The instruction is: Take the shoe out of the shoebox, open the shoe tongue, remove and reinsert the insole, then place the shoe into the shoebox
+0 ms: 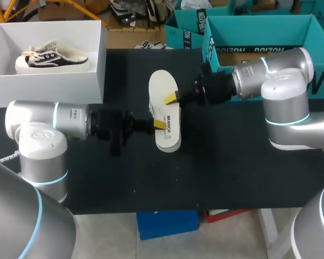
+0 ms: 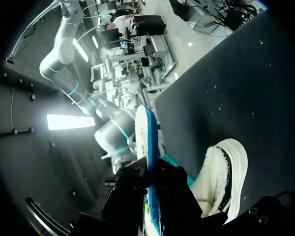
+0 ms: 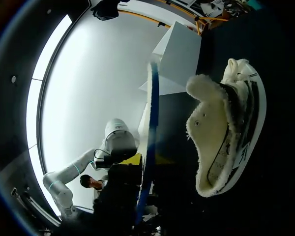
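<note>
Left gripper and right gripper both pinch the flat white, blue-backed insole from eight and two o'clock; the fleece-lined white shoe seemingly lies beneath. Unequal pulls could buckle or drop it.

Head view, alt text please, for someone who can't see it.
The left arm's fingers and the right arm's fingers pinch a flat white insole from opposite sides above the black table. At the far left, an open white shoebox holds a black-and-white sneaker.
</note>
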You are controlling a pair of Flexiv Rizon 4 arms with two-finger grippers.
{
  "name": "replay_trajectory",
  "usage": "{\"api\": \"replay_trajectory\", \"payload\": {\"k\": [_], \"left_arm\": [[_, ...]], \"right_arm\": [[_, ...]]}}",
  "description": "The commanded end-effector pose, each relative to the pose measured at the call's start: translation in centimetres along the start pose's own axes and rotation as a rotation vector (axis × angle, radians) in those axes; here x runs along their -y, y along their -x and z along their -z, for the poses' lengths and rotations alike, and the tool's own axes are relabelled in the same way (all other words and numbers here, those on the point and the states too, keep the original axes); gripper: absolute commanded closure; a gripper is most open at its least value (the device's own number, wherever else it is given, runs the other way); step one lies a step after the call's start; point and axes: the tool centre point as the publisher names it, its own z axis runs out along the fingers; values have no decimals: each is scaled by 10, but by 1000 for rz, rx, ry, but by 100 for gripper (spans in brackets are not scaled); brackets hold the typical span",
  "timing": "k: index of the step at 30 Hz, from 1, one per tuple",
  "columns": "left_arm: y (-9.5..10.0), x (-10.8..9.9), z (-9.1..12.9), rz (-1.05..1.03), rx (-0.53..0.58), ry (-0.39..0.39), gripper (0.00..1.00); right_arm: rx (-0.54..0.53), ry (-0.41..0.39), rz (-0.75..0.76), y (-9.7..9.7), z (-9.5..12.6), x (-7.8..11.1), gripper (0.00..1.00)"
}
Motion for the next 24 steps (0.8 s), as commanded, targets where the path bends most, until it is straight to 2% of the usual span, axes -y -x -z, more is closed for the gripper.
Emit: {"api": "replay_trajectory", "payload": {"k": [1, 2, 6, 9, 11, 14, 16, 20, 24], "left_arm": [[5, 1, -1, 12, -29, 20, 71], [6, 0, 0, 19, -27, 21, 0], [12, -3, 4, 62, -58, 45, 0], [19, -6, 11, 111, -126, 60, 0], [25, -7, 16, 138, -204, 69, 0], [34, -8, 20, 156, -310, 42, 0], [41, -4, 22, 144, -441, 25, 0], [54, -2, 24, 122, -612, -9, 0], [66, -1, 25, 95, -721, -37, 0]], "right_arm": [[2, 1, -1, 1, -2, -1, 100], [2, 1, -1, 1, -2, -1, 100], [2, 1, -1, 1, -2, -1, 100], [2, 1, -1, 1, -2, -1, 100], [2, 1, -1, 1, -2, -1, 100], [2, 1, -1, 1, -2, -1, 100], [2, 1, -1, 1, -2, -1, 100], [2, 1, -1, 1, -2, -1, 100], [2, 1, -1, 1, -2, -1, 100]]}}
